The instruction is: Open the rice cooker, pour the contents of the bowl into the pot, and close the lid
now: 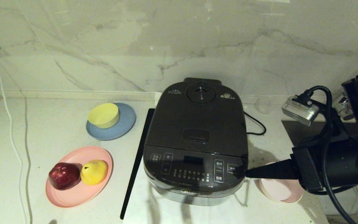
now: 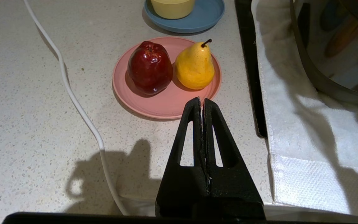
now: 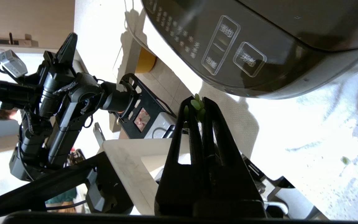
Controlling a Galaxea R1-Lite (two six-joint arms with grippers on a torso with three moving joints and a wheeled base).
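The dark grey rice cooker [image 1: 197, 133] stands mid-counter with its lid [image 1: 197, 115] down, so the pot is hidden. Right of its front corner sits the pale pink bowl [image 1: 280, 190], partly covered by my right arm. My right gripper [image 1: 247, 173] lies level above the bowl with its tip at the cooker's front right corner, beside the control panel [image 3: 228, 46]. It [image 3: 196, 101] is shut, and a few green bits of the contents [image 3: 194, 105] cling at its tips. A stray green bit [image 3: 344, 160] lies on the counter. My left gripper [image 2: 201, 101] is shut and empty, over the counter near the pink plate.
A pink plate [image 1: 73, 193] carries a red apple [image 1: 64, 175] and a yellow pear [image 1: 94, 171]. Behind it a yellow bowl [image 1: 103, 115] sits on a blue plate [image 1: 124, 124]. A white cable [image 1: 11, 130] runs at far left. The cooker rests on a white towel [image 2: 291, 109]; the marble wall is close behind.
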